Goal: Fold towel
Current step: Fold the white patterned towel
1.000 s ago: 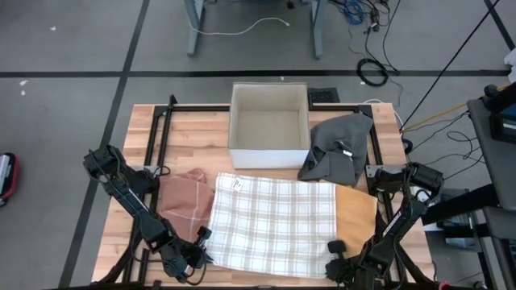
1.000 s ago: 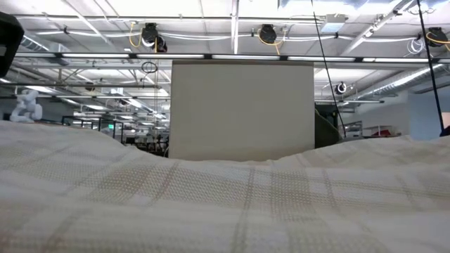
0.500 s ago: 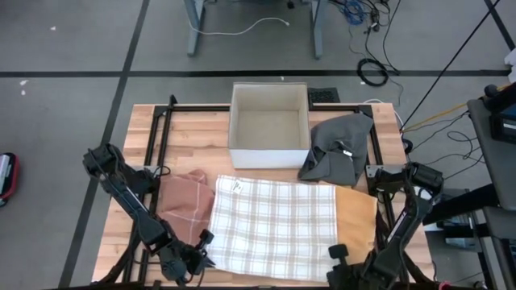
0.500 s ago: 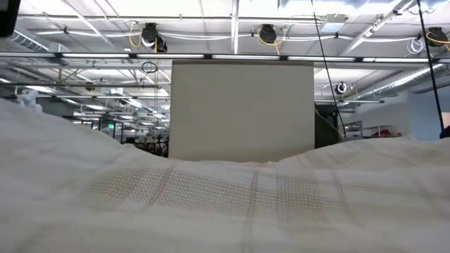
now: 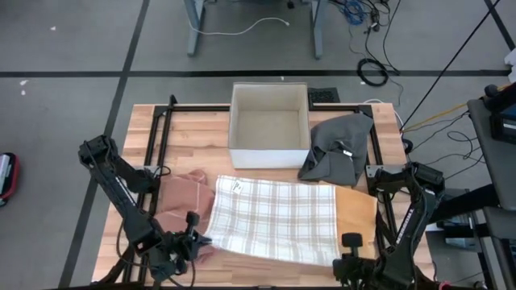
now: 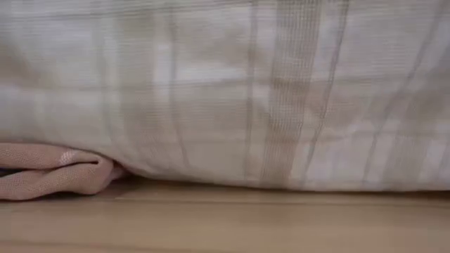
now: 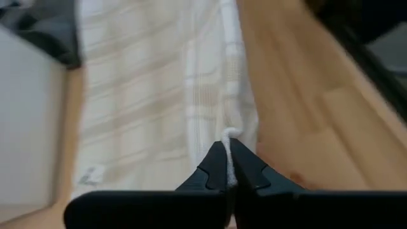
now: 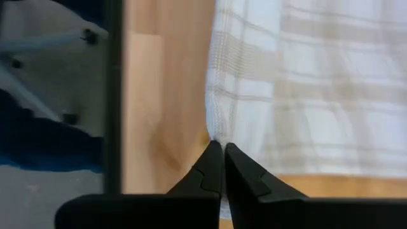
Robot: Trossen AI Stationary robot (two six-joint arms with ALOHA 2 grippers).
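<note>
We see a wooden tabletop [image 5: 193, 129] with a plaid towel [image 5: 274, 221] spread over its near middle, its near edge lifted off the wood. An open white box [image 5: 269, 125] sits at the far middle, just beyond the towel's far edge. A dark grey cloth [image 5: 339, 149] lies just right of the box, just beyond the towel's far right corner. A pink cloth [image 5: 184, 197] lies bunched at the towel's left edge, partly under it in the low view.

The left hand [image 5: 192, 242] is at the towel's near left corner, fingers [image 7: 216, 166] together, clamped on a pinch of the towel's corner. The right hand [image 5: 350, 256] is at the near right corner, fingers [image 8: 210, 166] together, clamped on that corner's edge. The towel stretches away from both hands toward the box. A small tag [image 5: 237, 185] shows near the towel's far left corner.
</note>
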